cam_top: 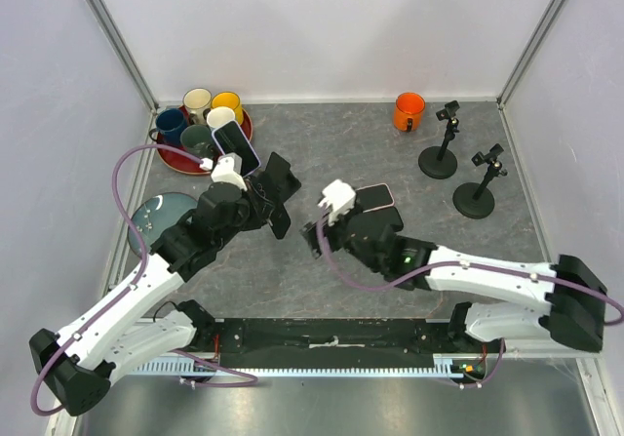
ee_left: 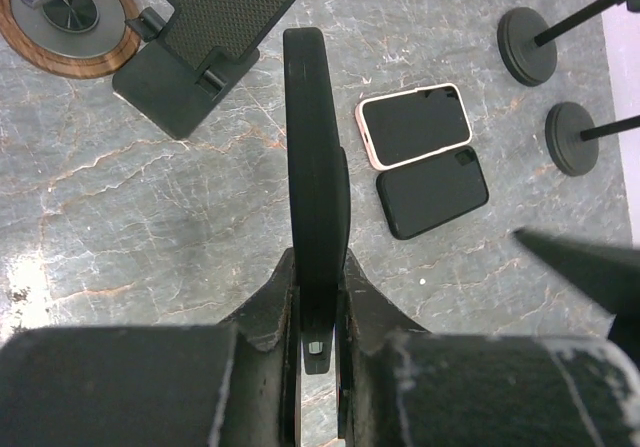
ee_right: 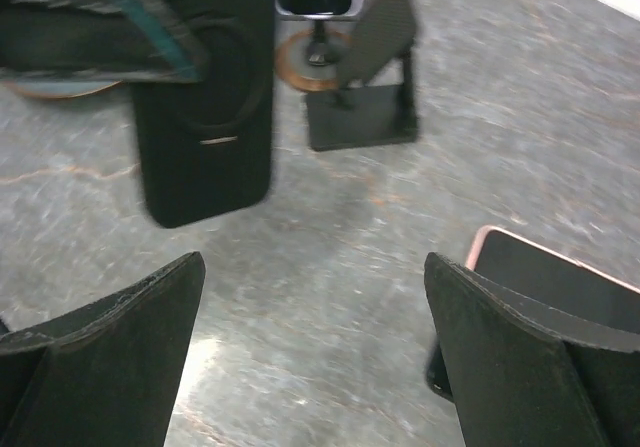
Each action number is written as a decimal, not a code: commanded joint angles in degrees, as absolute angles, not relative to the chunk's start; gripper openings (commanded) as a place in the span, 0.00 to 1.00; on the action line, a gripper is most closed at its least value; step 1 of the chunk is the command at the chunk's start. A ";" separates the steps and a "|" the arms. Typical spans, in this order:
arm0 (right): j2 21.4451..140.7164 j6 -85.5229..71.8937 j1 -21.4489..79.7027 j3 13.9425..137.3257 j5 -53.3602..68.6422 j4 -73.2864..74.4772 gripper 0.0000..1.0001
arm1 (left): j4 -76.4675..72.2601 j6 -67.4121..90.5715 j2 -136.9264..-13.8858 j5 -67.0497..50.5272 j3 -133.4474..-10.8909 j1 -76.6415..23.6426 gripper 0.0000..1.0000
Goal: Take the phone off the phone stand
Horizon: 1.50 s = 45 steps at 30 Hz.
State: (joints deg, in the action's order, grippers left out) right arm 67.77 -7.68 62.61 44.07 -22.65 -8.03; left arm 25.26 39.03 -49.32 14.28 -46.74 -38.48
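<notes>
My left gripper (cam_top: 276,214) is shut on a black phone (ee_left: 317,157) and holds it edge-up above the table, just near of the empty black phone stand (ee_left: 205,42). The stand also shows in the top view (cam_top: 280,177) and the right wrist view (ee_right: 365,92), where the held phone (ee_right: 205,117) hangs to its left. My right gripper (cam_top: 314,235) is open and empty, high over the table (ee_right: 315,307), a little right of the held phone.
A pink-cased phone (ee_left: 415,124) and a black phone (ee_left: 432,192) lie flat on the table beside my right gripper. Another phone on a wooden-based stand (cam_top: 235,143) sits by a tray of mugs (cam_top: 202,124). An orange mug (cam_top: 409,112) and two small black stands (cam_top: 438,153) stand at the back right.
</notes>
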 commanded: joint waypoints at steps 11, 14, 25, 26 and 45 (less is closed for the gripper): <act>88.93 2.98 76.20 55.28 -35.75 -24.78 0.89 | 20.30 49.22 -48.43 16.61 -48.16 -38.23 0.02; 93.07 5.87 76.55 56.69 -41.74 -28.02 0.85 | 20.30 49.22 -48.17 16.35 -48.08 -38.23 0.02; 101.42 14.32 76.55 58.00 -48.07 -39.02 0.51 | 19.77 49.13 -48.25 14.77 -46.58 -38.23 0.02; 102.56 14.67 76.55 58.88 -48.34 -39.02 0.49 | 19.78 49.13 -48.25 14.50 -46.58 -38.23 0.02; 88.70 -10.26 73.57 50.72 -44.57 -20.60 0.00 | 14.16 26.41 -36.93 18.90 -49.13 -38.23 0.89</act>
